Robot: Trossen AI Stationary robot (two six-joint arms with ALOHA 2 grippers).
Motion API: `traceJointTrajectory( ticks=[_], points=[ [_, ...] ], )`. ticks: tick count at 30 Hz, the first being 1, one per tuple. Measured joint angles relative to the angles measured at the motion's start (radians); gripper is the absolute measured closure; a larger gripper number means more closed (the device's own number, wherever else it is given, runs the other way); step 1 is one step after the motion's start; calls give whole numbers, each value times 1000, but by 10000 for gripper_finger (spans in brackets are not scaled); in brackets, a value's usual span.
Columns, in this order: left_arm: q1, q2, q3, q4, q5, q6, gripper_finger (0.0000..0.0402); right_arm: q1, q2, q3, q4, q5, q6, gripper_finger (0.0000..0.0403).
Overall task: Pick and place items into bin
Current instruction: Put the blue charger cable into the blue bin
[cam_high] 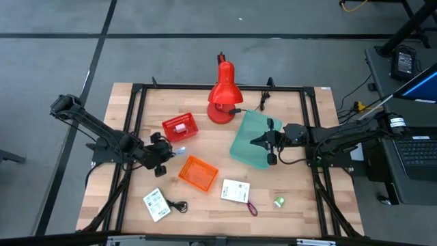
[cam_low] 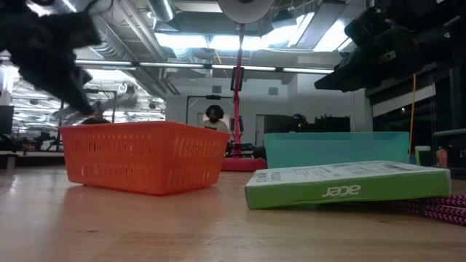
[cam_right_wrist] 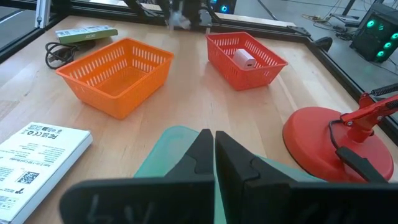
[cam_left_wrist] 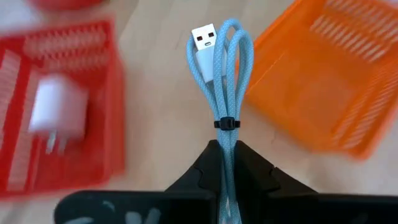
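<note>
My left gripper is shut on a light blue bundled USB cable, between the red basket and the orange basket. A white charger lies in the red basket. My right gripper is shut and holds nothing, above the teal bin. Two white printed boxes, a black coiled cable, a purple strap and a small green piece lie flat on the table's near part. No pink cube shows. My left gripper pinches the cable bundle between its two fingers just behind the black tie. The fingers lie along the bundle. Its looped end with the white USB plug sticks out past the fingertips. The cable appears lifted clear of the table.
The big red desk lamp stands at the far edge, and its base is close to the teal bin. A black frame runs around the wooden table. In the low view the Acer box lies in front of the teal bin.
</note>
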Motion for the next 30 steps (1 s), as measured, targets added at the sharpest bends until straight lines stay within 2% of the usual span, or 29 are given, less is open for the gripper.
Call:
traceJointTrajectory(
  ticks=[5,10,14,18,21,30],
  points=[
    [0,-2,0,179,-23,208,385,0,0,0,6,0,0,402],
    [3,-2,0,361,-91,381,385,0,0,0,38,-6,0,402],
    [3,-1,0,505,-141,457,385,0,0,0,83,-81,0,402],
    [15,17,0,626,-147,523,385,0,0,0,153,-163,-4,402],
    [43,57,0,712,-122,554,385,0,0,0,178,-187,2,402],
    [162,293,0,1120,93,701,385,1,90,0,322,-190,71,401]
  ],
)
